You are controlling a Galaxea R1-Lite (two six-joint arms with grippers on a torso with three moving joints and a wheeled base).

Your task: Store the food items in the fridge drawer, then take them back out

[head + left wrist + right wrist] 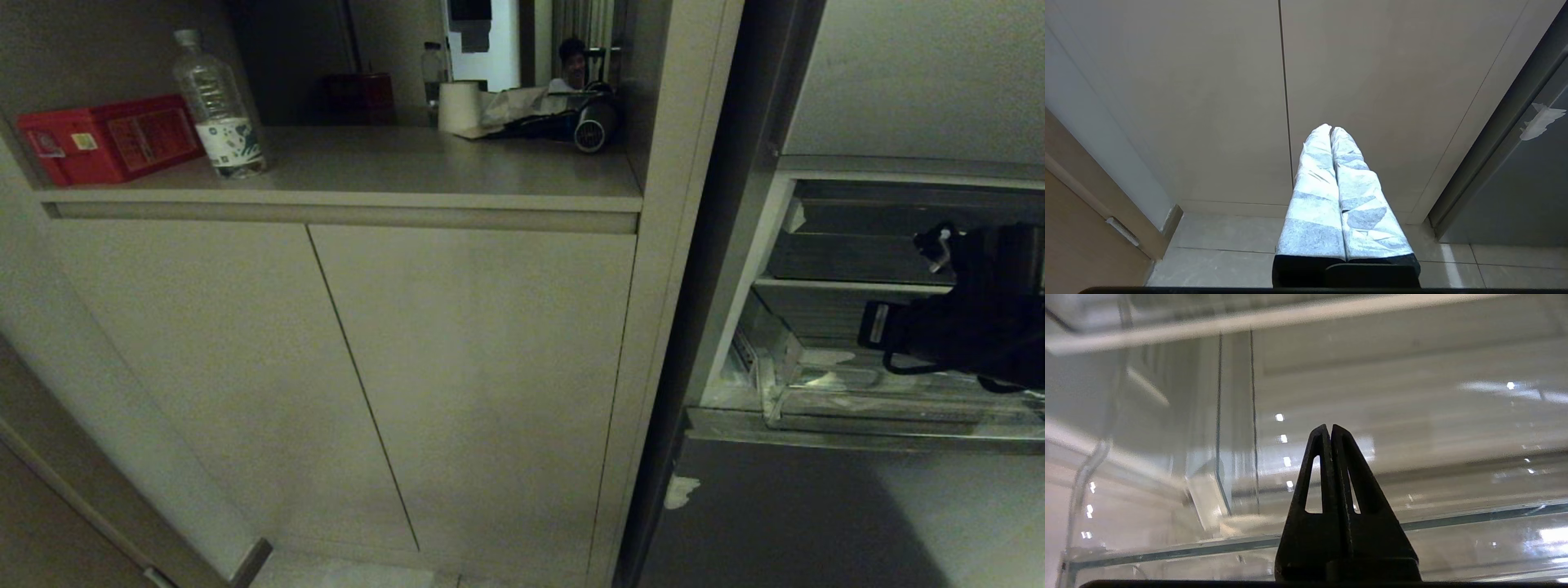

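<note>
Dim kitchen cabinetry fills most of the head view: tall pale cupboard doors under a shelf-like surface, with the open fridge at the right edge. On the surface stand a red box, a water bottle, a paper roll and some dark clutter; a person shows faintly behind.

Inside the fridge, clear bins sit one above another, and the fridge drawer, with its stepped clear front lip and whitish tape scraps, is the lower one, pulled a little forward. The right arm reaches across it from the right edge. Its right tool is clenched, tips pressed together with nothing between them, pointed into the clear plastic of the drawer.

The left tool hangs parked low before the cupboard doors, its wrapped fingers pressed together and empty.

No food item can be seen anywhere, neither in the drawer's visible part nor on the surface. So the pictures do not settle whether storing is finished or removal has begun; my guess is the right arm is working at the drawer itself, with handling of the food not shown.
</note>
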